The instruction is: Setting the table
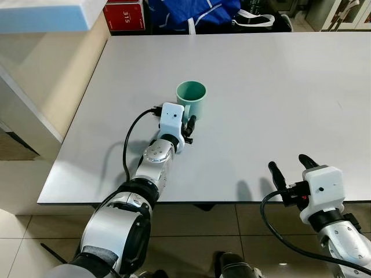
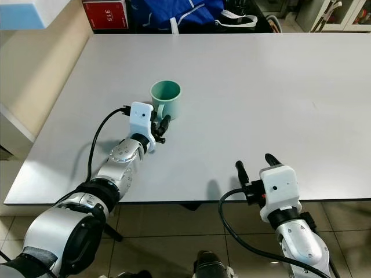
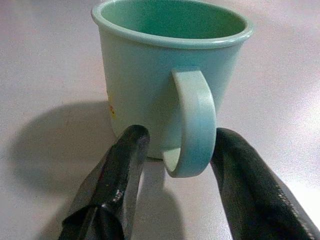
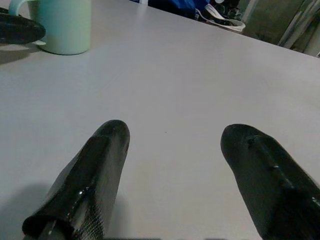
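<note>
A mint-green mug (image 1: 191, 95) stands upright near the middle of the grey table (image 1: 278, 87), its handle (image 3: 195, 125) turned toward me. My left gripper (image 1: 188, 124) is low on the table right at the mug and open. One black finger (image 3: 125, 165) is on each side of the handle; one finger looks to touch it, the other stands a little apart. My right gripper (image 1: 290, 165) is open over the table's front edge at the right, with nothing between its fingers (image 4: 107, 150).
A red box (image 1: 124, 16) and a blue bag (image 1: 191, 11) lie beyond the table's far edge. A pale counter with a light-blue top (image 1: 46, 14) runs along the left. The table's right half is bare grey surface.
</note>
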### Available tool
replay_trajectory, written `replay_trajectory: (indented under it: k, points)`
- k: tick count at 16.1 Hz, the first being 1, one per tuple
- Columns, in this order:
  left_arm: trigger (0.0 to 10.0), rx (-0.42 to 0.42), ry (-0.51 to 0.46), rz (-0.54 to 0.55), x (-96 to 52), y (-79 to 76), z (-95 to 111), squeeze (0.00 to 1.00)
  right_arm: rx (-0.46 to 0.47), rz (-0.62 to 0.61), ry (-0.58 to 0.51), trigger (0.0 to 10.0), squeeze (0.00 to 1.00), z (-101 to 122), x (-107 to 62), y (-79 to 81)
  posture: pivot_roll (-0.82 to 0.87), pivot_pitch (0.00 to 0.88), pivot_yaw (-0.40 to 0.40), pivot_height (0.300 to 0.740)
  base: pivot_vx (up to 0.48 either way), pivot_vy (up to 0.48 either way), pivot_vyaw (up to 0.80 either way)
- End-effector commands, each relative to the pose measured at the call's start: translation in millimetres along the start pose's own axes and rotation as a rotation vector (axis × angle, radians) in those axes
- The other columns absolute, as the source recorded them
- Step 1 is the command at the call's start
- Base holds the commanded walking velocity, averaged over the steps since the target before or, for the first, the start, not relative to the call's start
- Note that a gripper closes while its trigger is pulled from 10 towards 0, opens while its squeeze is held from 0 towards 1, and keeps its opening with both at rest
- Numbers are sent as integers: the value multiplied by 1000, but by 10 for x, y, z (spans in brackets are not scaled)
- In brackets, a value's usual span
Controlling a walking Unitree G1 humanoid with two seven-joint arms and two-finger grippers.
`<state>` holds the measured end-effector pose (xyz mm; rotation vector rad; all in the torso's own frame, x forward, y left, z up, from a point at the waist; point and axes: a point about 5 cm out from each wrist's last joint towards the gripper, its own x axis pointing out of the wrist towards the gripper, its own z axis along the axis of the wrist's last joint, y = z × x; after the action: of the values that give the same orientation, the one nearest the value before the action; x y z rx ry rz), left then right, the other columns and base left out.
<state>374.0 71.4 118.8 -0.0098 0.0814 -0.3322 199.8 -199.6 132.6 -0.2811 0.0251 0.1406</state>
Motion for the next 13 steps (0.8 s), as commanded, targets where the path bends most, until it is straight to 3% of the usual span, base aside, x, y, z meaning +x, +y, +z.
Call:
replay_trajectory:
  k: [1,5,13]
  points:
    - [10000,16,13,7,9,35,13,1000,20,10,-8,10000,0,46,-39,-5,-415,141,81,740,0,0,0]
    - [10000,9,7,4,23,13,40,1000,55,57,0,10000,0,67,-97,6,-422,138,79,740,0,0,0]
    - [10000,0,-104,2,112,42,392,1000,86,141,4,10000,0,127,-123,-6,-424,96,69,740,0,0,0]
